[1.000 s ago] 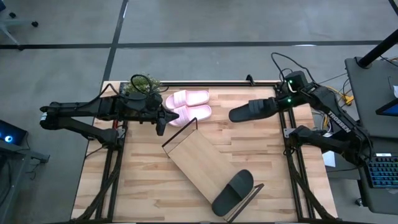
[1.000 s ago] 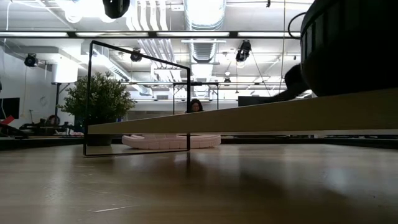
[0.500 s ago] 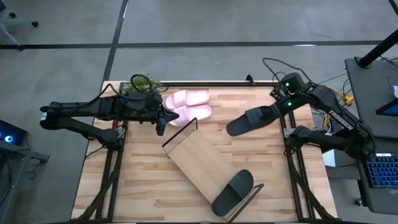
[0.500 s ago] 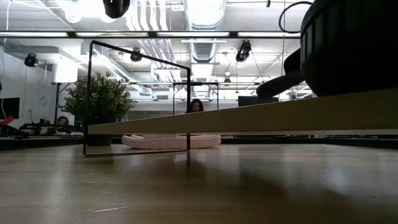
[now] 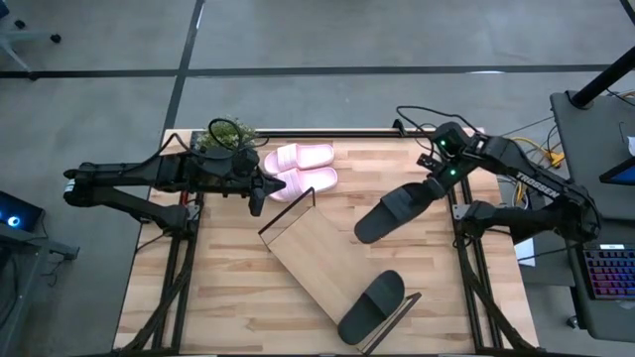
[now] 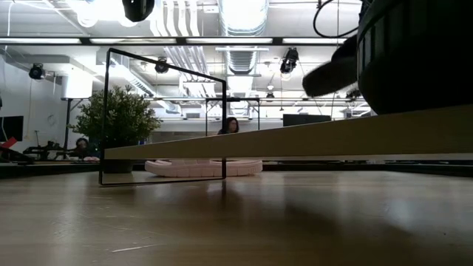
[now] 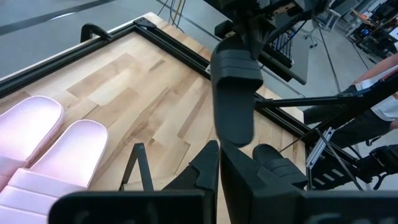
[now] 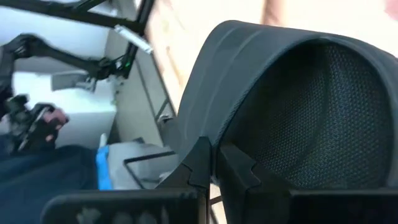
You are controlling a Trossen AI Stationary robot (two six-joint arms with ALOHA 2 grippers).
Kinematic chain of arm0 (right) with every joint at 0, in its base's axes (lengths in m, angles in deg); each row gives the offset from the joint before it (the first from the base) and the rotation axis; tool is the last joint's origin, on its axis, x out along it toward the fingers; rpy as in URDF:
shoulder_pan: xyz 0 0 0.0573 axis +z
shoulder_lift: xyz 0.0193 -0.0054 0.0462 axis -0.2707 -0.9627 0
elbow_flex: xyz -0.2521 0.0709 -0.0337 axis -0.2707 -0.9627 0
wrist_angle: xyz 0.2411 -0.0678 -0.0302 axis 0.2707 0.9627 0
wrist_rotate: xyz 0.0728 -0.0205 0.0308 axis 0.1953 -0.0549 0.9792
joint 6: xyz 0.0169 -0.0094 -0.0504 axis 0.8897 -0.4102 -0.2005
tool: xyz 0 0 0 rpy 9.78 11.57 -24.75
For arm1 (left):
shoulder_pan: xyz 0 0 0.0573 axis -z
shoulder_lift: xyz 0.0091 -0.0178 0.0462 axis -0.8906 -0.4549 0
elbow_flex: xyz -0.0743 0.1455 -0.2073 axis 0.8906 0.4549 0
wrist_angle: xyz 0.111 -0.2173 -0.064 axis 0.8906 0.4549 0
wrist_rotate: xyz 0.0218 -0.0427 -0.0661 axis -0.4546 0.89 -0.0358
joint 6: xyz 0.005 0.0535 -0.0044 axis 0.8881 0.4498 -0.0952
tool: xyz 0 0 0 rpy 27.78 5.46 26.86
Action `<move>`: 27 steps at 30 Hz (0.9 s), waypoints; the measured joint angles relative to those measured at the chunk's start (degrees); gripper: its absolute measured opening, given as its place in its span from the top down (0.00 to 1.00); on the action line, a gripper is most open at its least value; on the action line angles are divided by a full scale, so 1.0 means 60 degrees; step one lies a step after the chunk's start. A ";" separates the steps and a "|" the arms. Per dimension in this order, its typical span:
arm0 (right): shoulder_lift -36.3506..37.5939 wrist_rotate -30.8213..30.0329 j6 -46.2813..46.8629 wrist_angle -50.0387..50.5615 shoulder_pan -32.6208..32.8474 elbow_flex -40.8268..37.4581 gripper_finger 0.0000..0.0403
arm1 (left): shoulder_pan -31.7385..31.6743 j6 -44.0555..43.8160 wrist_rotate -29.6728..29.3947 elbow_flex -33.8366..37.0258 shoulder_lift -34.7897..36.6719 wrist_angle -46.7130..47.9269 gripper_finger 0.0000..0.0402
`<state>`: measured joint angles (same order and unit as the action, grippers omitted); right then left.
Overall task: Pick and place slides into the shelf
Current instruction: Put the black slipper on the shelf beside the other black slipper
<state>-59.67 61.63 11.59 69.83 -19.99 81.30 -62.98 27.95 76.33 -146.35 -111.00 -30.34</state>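
- Step in hand: the right gripper (image 5: 434,182) carries a black slide (image 5: 392,211) in the air over the right half of the bench (image 5: 228,288), its fingers clamped on the slide's strap end; the heel points down toward the shelf (image 5: 316,251).
- The shelf lies slantwise across the bench middle, one wire end near the pink slides (image 5: 303,169), the other at the front edge.
- A second black slide (image 5: 370,305) already sits on the shelf's front end, so I judge the task about a quarter done; the pink pair lies side by side on the bench at the back, just beyond the shelf's far end.
- The left gripper (image 5: 256,194) waits with fingers shut and empty, just beside the pink pair.
- Next move, as I judge it: bring the carried slide over the bare board, beside its mate, lower it flat, then release. It should clear the wire frame and not knock the seated slide.
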 joint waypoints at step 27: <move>-0.1752 0.0561 0.1533 -0.3731 0.2436 -0.0881 0.98 | -0.0002 0.0012 0.0000 0.0004 0.0000 0.0027 1.00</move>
<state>-70.19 65.00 20.78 47.44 -5.38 76.01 -63.00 28.02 76.33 -146.33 -111.00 -30.18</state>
